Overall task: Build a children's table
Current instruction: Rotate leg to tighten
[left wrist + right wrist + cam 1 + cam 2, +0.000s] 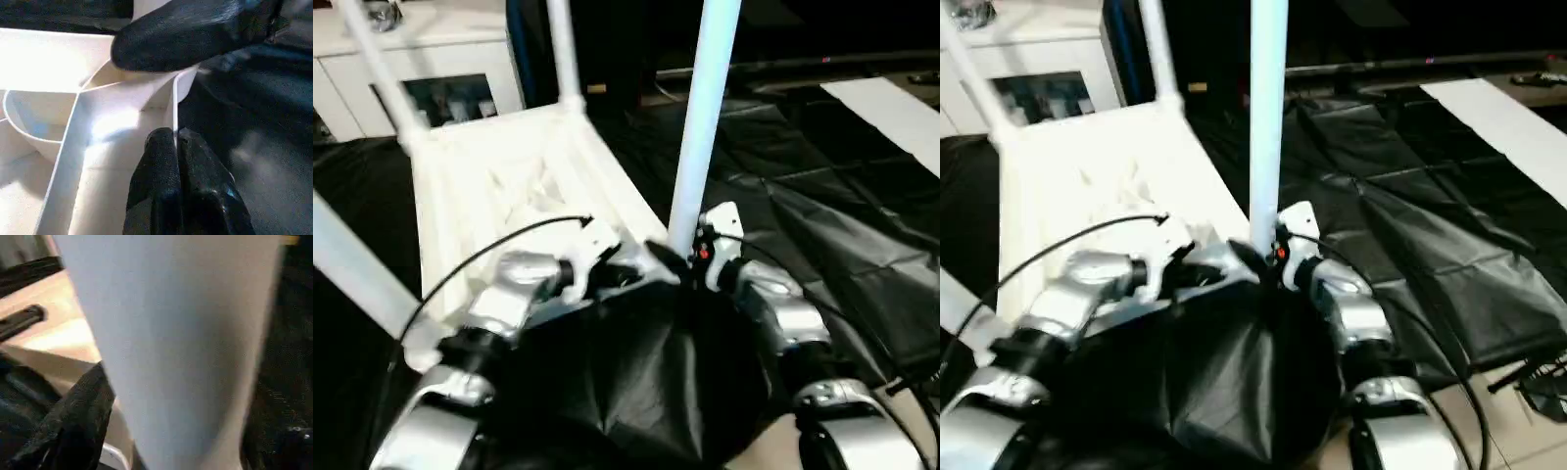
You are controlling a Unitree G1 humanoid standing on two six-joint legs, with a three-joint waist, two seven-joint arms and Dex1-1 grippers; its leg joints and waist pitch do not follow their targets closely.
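The children's table lies upside down on a black sheet, its tabletop's white ribbed underside (pixel 509 186) facing up. Four white legs stand in its corner sockets: two far ones (pixel 563 49) (pixel 382 69), a near-left one (pixel 352 264), and a near-right one (pixel 705 117). My left gripper (pixel 175 134) is shut on a thin wall of the tabletop's rim (pixel 174 98) beside the near-right socket. My right gripper (pixel 690 257) is low on the near-right leg (pixel 171 333), one black finger (pixel 73 421) on each side, shut on it. The socket under that leg is hidden by both grippers.
The black sheet (pixel 822 225) covers the floor around the table. A white glass-door cabinet (pixel 411 59) stands behind the far legs. A flat white strip (pixel 891 108) lies at the far right. Pale floor tiles and a small black object (pixel 1538 387) show at the near right.
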